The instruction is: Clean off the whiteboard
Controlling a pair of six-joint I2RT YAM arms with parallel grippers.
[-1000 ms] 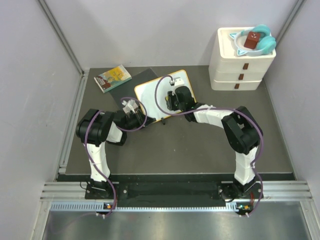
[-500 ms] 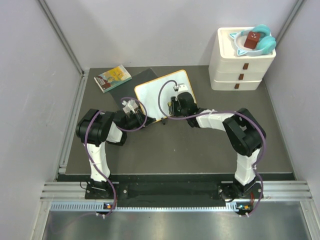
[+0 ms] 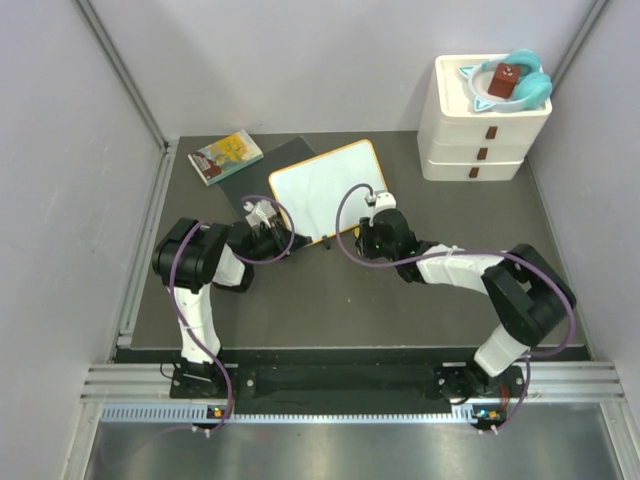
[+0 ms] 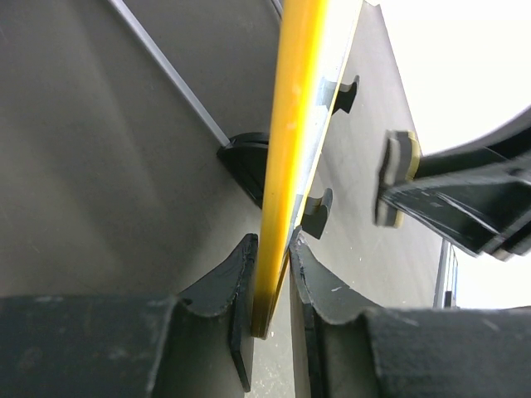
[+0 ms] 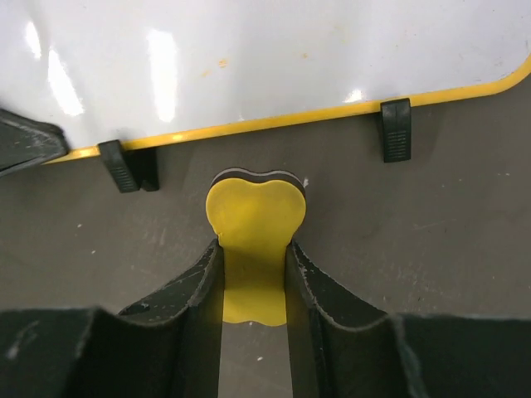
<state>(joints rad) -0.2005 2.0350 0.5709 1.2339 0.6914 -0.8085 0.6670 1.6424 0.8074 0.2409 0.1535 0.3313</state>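
The dark bench [image 3: 400, 300] carries the whiteboard [image 3: 322, 188], which rests on small black feet [image 5: 397, 130] between the 2 arms. The left arm [image 3: 200, 262] is folded low, elbow out; the left gripper [image 4: 271, 265] is clenched on the board's yellow frame at its near edge, probably to pin it against wiping. The right arm [image 3: 470, 265] reaches low across the bench; the right gripper [image 5: 253, 249] is grasping a yellow eraser [image 5: 255, 207], just off the near edge and clear of the board. The white face looks nearly clean, bar a few faint orange specks [image 5: 222, 62].
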